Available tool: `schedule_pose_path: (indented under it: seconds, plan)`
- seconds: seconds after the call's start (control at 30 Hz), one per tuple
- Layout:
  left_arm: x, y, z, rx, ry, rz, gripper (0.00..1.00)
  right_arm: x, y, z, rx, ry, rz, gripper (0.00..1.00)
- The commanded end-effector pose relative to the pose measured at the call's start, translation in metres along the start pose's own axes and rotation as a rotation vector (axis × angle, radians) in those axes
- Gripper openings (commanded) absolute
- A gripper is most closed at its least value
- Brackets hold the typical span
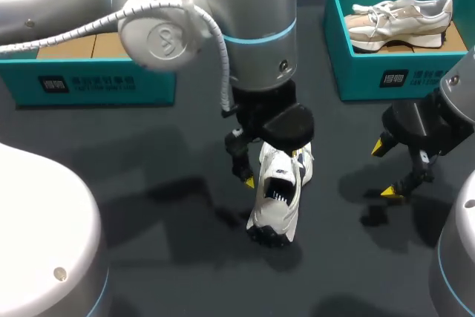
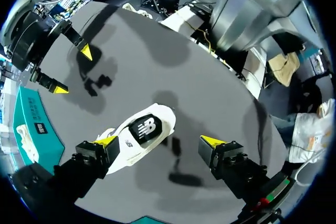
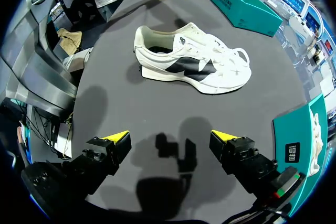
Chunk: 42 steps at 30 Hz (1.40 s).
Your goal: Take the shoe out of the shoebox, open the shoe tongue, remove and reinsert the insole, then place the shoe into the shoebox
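The left gripper (image 2: 160, 141) is hanging well above the middle of the dark table (image 1: 148, 183) with its two yellow-tipped fingers spread wide and holding nothing. A white shoe (image 2: 137, 136) is lying partly below the gap between them. One fingertip is hanging above the shoe, without touching it. The other fingertip is standing well clear of the shoe, over bare tabletop. The shoe is resting on its sole, out of any box, with a dark mark along its side and its opening facing up, so the printed insole is showing at the heel.

Off to the right, the right gripper (image 3: 170, 137) is hovering above the table, its fingers also wide apart and gripping nothing. Only its own shadow is falling on the table between them. The white shoe is lying ahead of it, side-on.

Beyond the right gripper, at the far right corner of the table, a teal shoebox (image 1: 386, 72) is standing open. A second shoe (image 1: 401, 16), pale beige and white, is lying inside it. At the far left, behind the left arm, another teal box (image 1: 96, 83) is sitting with its brown cardboard inside showing.
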<state>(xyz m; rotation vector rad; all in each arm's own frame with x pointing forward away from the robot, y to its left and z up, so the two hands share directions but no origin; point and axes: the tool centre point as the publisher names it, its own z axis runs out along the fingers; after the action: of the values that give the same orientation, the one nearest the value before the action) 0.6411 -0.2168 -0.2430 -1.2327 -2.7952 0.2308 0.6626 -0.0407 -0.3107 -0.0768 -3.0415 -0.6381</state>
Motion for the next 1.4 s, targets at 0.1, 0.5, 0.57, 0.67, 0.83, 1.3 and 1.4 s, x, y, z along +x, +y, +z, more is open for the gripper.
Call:
schedule_pose_path:
  seconds: [0.1,0.5,0.57,0.67,0.83,1.3,1.4]
  plan:
    - [0.009,-0.009,0.016,-0.042,-0.054,-0.311,1.0,0.002,0.0,0.0,0.003,-0.003,0.001,1.0]
    - [0.022,-0.016,0.054,-0.031,-0.045,-0.386,1.0,0.002,0.0,0.0,0.003,-0.003,0.001,1.0]
    - [0.021,-0.017,0.062,-0.04,-0.069,-0.391,1.0,0.002,0.0,0.0,0.003,-0.003,0.001,1.0]
    - [0.018,-0.015,0.073,-0.038,-0.073,-0.409,1.0,0.002,0.0,0.0,0.003,-0.003,0.001,1.0]
    - [0.019,-0.013,0.085,-0.033,-0.08,-0.43,1.0,0.002,0.0,0.0,0.003,-0.003,0.001,1.0]
    - [0.023,-0.013,0.125,-0.047,-0.098,-0.453,1.0,0.002,0.0,0.0,0.003,-0.003,0.001,1.0]
    - [0.023,-0.012,0.132,-0.048,-0.11,-0.46,1.0,0.002,0.0,0.0,0.003,-0.003,0.001,1.0]
